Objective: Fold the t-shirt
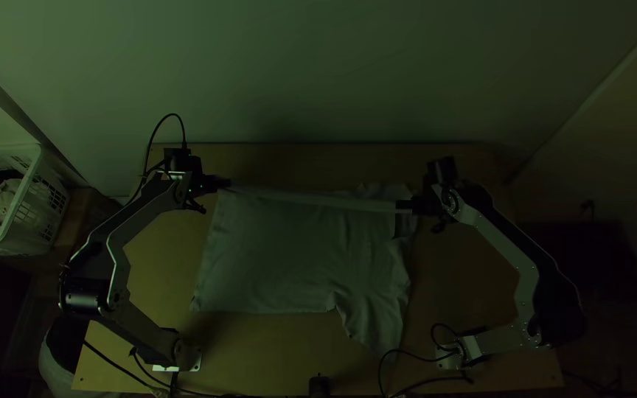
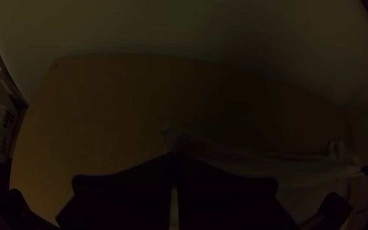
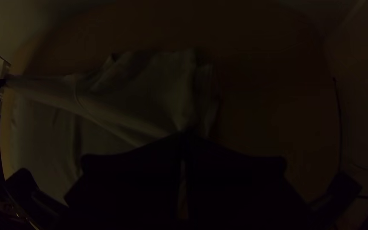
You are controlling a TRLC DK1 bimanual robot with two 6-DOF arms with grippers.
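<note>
T-shirt, pinched at its far left corner between the closed tips of my left gripper. It lies spread on the table, long axis left to right, hem end seemingly left, neck end right, with a sleeve angling near. My right gripper nips the far edge toward the right, a raised band of cloth strung between both. I judge a lengthwise fold is starting; next, I should carry that edge nearward evenly, then lower it.
</note>
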